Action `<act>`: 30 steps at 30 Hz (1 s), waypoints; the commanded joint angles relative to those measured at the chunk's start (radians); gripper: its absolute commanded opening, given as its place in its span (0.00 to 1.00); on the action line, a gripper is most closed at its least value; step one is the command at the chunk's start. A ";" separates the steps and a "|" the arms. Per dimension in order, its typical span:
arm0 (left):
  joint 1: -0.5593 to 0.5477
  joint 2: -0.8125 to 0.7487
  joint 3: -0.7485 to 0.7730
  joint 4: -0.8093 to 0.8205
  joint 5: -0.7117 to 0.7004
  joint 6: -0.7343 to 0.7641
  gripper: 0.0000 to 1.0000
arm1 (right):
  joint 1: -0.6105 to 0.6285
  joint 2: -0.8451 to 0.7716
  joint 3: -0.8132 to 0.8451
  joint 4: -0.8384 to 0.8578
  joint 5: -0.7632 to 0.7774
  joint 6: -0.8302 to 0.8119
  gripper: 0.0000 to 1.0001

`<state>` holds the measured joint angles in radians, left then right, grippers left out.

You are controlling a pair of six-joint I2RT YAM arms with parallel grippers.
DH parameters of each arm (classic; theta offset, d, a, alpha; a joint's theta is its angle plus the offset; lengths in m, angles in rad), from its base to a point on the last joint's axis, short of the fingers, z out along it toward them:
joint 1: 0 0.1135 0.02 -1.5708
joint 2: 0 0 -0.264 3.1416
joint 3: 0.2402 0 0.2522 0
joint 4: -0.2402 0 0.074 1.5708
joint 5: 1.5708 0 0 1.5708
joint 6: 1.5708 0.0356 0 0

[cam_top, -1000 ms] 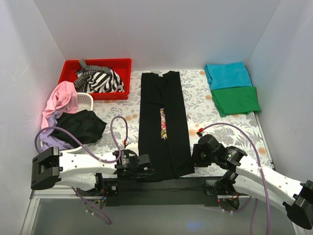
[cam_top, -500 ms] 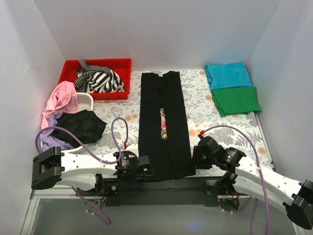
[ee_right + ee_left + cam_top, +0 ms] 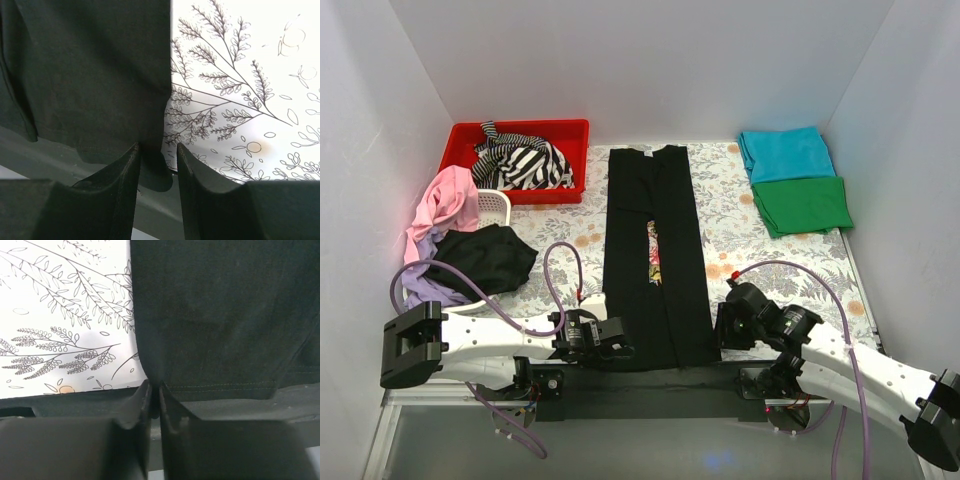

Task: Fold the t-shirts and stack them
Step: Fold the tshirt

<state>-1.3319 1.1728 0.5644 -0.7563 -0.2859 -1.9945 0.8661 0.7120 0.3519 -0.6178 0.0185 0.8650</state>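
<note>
Lower left of centre, top view: left gripper (image 3: 618, 350), wide a second ago, now pinched shut on the near-left hem corner of the black t-shirt (image 3: 653, 250), which lies as a long strip down mid-frame. Lower right: right gripper (image 3: 721, 333), jaws apart, astride the near-right corner, unclamped. Judgement: the hem-to-collar fold awaits the second grip.

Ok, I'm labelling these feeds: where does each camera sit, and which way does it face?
Top: above, behind the bases, looking down on the table; left arm and right arm show.
Left wrist: on that wrist, facing past the left gripper, shut on a corner of the black tee.
Right wrist: on that wrist, facing past the open right gripper to the tee's other corner.
Shared: all show the tee and table.
</note>
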 commanded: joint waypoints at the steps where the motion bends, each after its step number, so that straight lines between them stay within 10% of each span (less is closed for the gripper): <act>1: 0.007 0.011 -0.021 0.051 -0.058 -0.066 0.00 | 0.005 -0.019 -0.011 0.021 -0.011 0.025 0.40; 11: 0.007 -0.009 -0.015 0.029 -0.050 -0.059 0.00 | 0.005 -0.063 -0.045 0.023 -0.054 0.055 0.02; 30: 0.065 0.001 0.250 -0.164 -0.194 0.034 0.00 | 0.005 0.070 0.251 0.070 0.067 -0.148 0.01</act>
<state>-1.3041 1.1683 0.7853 -0.8707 -0.4080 -1.9755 0.8661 0.7425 0.5415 -0.5739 0.0387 0.7818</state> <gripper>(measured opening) 0.036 0.023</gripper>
